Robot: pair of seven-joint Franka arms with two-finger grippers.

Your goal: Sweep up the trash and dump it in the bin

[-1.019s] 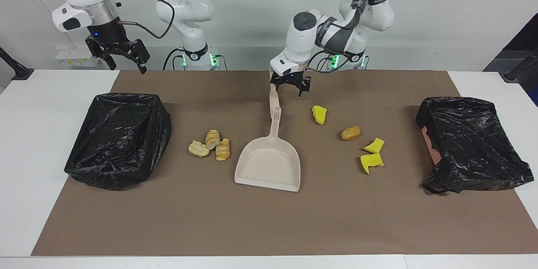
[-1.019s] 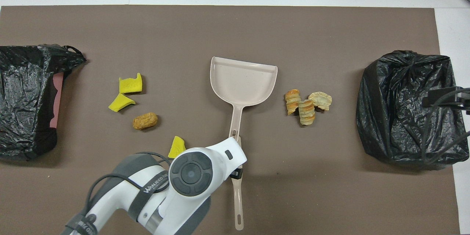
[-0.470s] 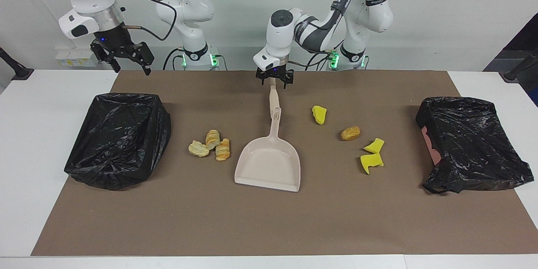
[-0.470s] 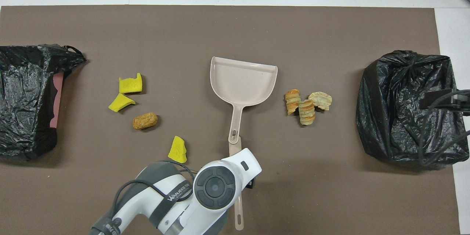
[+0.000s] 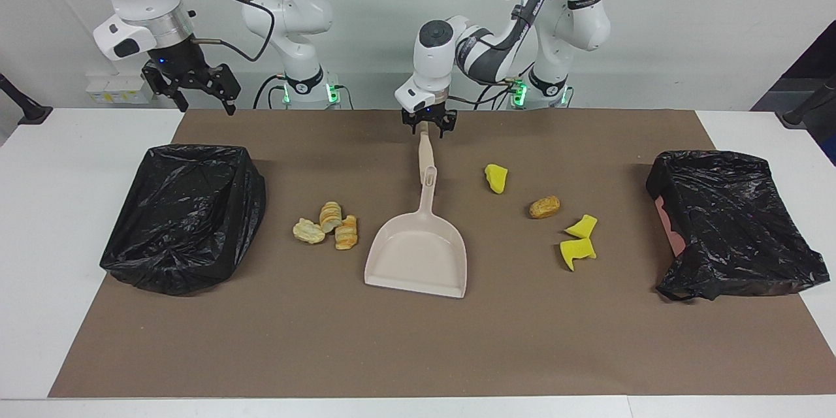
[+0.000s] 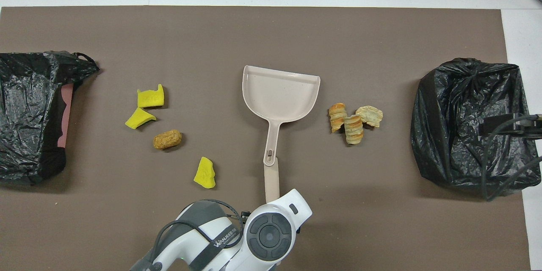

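While the trash lay loose on the mat [image 5: 418, 339], three pastries [image 5: 330, 225] toward the right arm's end, three yellow wedges [image 5: 496, 178] and a roll [image 5: 544, 207] toward the left arm's, none was in either bin [image 5: 186, 215]. The left gripper [image 5: 428, 130] sat astride the brush handle [image 5: 426, 153] near the mat's edge closest to the robots; whether it had closed, I cannot tell. A pull could drag the overlapping dustpan [image 5: 418, 255] into the pastries. The right gripper [image 5: 196, 88] hung open, empty, over the bin on its side. A second earlier the left gripper was over that overlap.
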